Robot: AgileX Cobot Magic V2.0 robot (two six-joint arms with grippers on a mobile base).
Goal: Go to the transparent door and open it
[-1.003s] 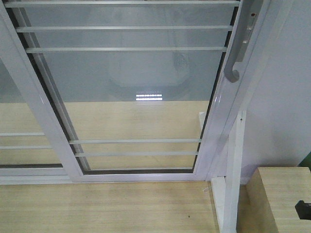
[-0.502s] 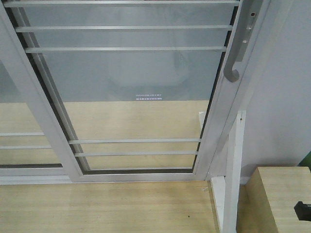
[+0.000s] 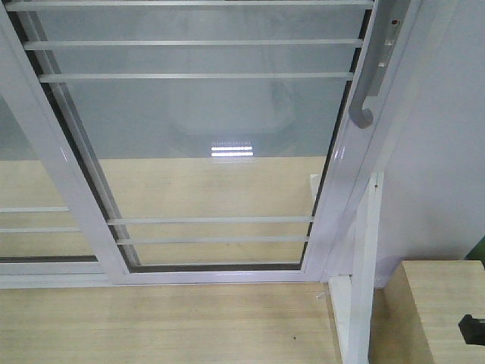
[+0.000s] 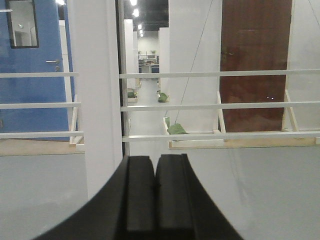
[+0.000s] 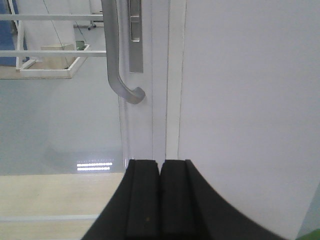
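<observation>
Right tool [image 5: 160,169] closed, near door handle [image 5: 114,60]

Glass panels: two, namely one transparent door [image 3: 212,136] and one neighbouring panel [image 3: 19,182]. Pull handle [image 5: 111,50]: one. Lock plate [image 5: 135,45]: one. Horizontal bars [image 3: 197,76] on the door: five, three upper and two lower. Hands: two, left hand [image 4: 154,200] and right hand [image 5: 160,200].

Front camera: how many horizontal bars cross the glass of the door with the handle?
5 bars on the transparent door: three near the top, one at the picture's edge and two just below; two low down. More may be hidden above the view.
</observation>
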